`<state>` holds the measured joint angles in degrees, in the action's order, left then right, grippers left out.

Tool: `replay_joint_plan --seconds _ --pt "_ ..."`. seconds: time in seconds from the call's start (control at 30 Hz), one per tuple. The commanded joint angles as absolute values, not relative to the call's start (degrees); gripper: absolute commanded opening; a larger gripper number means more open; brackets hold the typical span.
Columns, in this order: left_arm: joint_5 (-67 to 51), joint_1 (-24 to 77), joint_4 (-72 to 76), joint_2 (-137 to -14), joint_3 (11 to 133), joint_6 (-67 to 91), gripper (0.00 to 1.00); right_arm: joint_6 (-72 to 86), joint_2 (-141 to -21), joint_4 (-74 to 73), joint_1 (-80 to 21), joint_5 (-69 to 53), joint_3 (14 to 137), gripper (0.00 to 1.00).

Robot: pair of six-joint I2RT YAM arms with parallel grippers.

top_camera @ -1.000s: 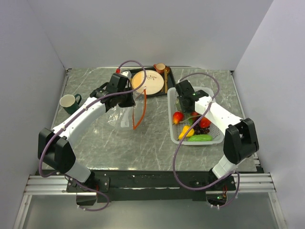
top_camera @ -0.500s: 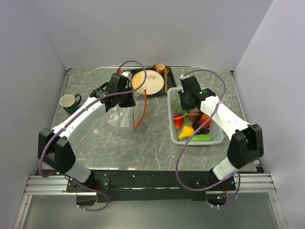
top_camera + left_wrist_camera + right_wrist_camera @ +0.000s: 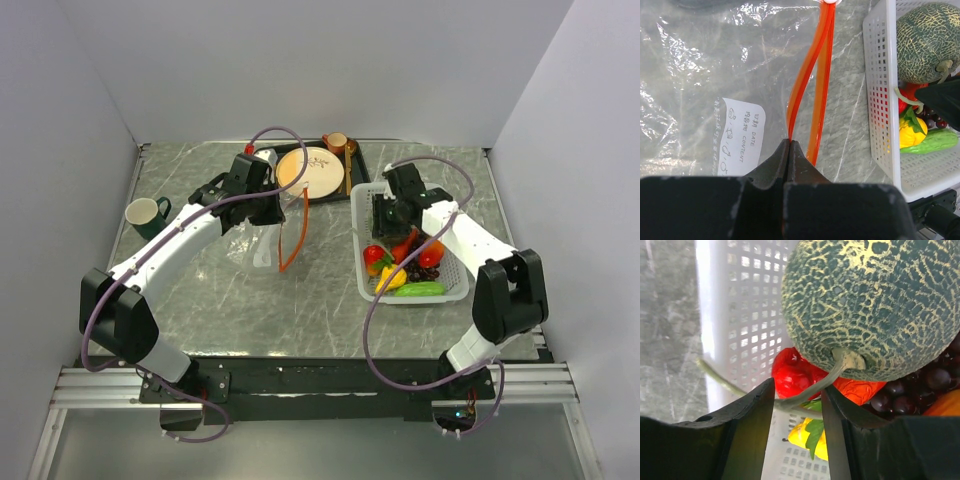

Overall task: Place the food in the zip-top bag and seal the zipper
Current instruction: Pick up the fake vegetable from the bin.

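My left gripper [image 3: 789, 142] is shut on one side of the orange-red zipper [image 3: 810, 75], holding the mouth of the clear zip-top bag [image 3: 705, 75] parted above the table. The bag [image 3: 255, 245] hangs left of the white basket [image 3: 452, 290]. The food lies in that basket: a green melon [image 3: 875, 305], red pieces [image 3: 792, 372], a yellow pear [image 3: 392, 277], grapes [image 3: 895, 395] and a cucumber [image 3: 420, 289]. My right gripper [image 3: 797, 400] is open at the basket's far end, with the melon's thin stem [image 3: 820, 385] passing between its jaws.
A green mug [image 3: 147, 215] stands at the left. A black tray [image 3: 360, 160] at the back holds a round plate [image 3: 310, 170] and a brown cup [image 3: 336, 143]. The basket's wall [image 3: 880, 100] stands close to the bag's mouth.
The right gripper's jaws have spread apart at the melon's stem, and that arm has shifted slightly to the left. The left gripper and bag have not moved.
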<state>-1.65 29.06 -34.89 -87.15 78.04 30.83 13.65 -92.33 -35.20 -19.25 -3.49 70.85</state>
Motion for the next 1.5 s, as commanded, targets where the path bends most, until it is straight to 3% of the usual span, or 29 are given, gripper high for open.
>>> replay_joint_plan --seconds 0.0,0.57,0.87,1.47 --pt "-2.1 28.7 -33.1 -87.5 78.9 30.2 0.01 16.5 -88.4 -34.3 -19.2 -6.1 71.6 0.50" --pt "-2.7 28.7 -33.2 -87.2 78.8 30.1 0.01 30.7 -90.3 -30.0 -18.5 -5.8 66.7 0.43" --pt "-2.0 28.7 -33.6 -86.6 78.8 29.5 0.01 50.7 -81.5 -9.9 -17.8 -11.2 54.3 0.44" --pt "-3.3 28.6 -33.0 -86.7 78.5 29.5 0.01 53.4 -76.3 -11.1 -17.8 1.0 50.0 0.45"
